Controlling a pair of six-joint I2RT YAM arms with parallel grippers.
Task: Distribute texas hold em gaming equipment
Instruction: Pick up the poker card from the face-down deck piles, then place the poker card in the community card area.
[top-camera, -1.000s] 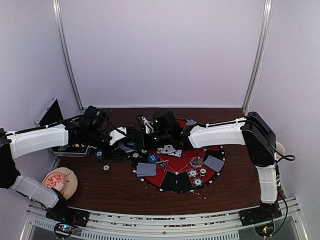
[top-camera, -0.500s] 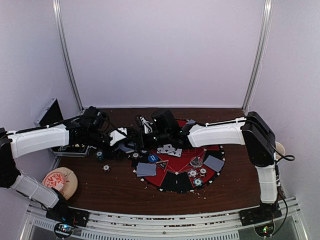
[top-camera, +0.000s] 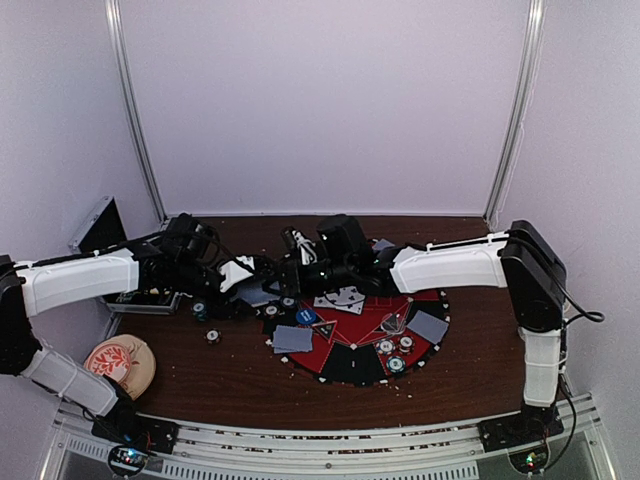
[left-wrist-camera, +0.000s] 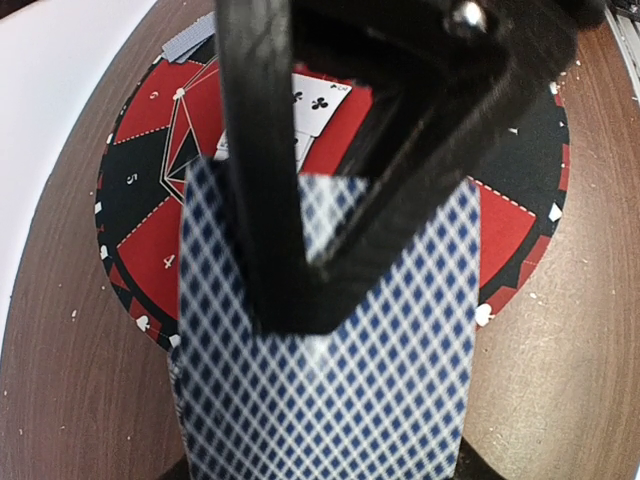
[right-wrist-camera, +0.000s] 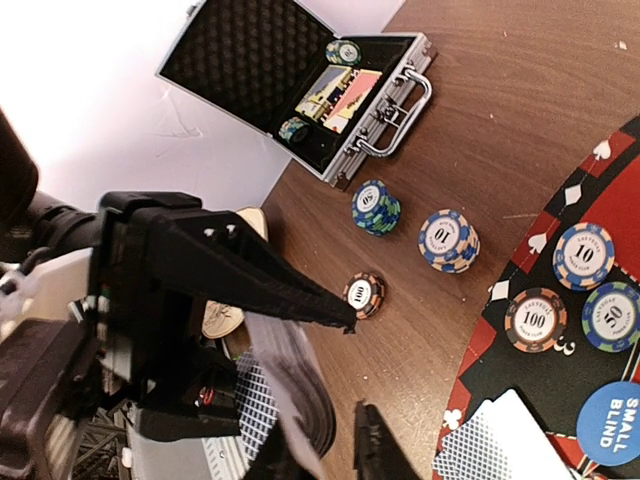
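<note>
1. Left wrist view: left gripper (left-wrist-camera: 300, 305) jaws clamped on blue-backed playing cards (left-wrist-camera: 400, 390), held above the table (left-wrist-camera: 60, 400) by the left edge of the round mat (left-wrist-camera: 130, 190).
2. Right gripper (right-wrist-camera: 335, 455) fingers flank the cards' lower edge; whether they grip cannot be told.

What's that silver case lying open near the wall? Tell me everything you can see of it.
The silver metal case lies open on the brown wooden table, close to the white wall. Its raised lid is lined with black dimpled foam. A curved metal handle sits on the front wall. The dark tray holds two round poker chips and some flat colourful packs. A green chip stack stands in front, apart from it. Only the table touches it.
</note>
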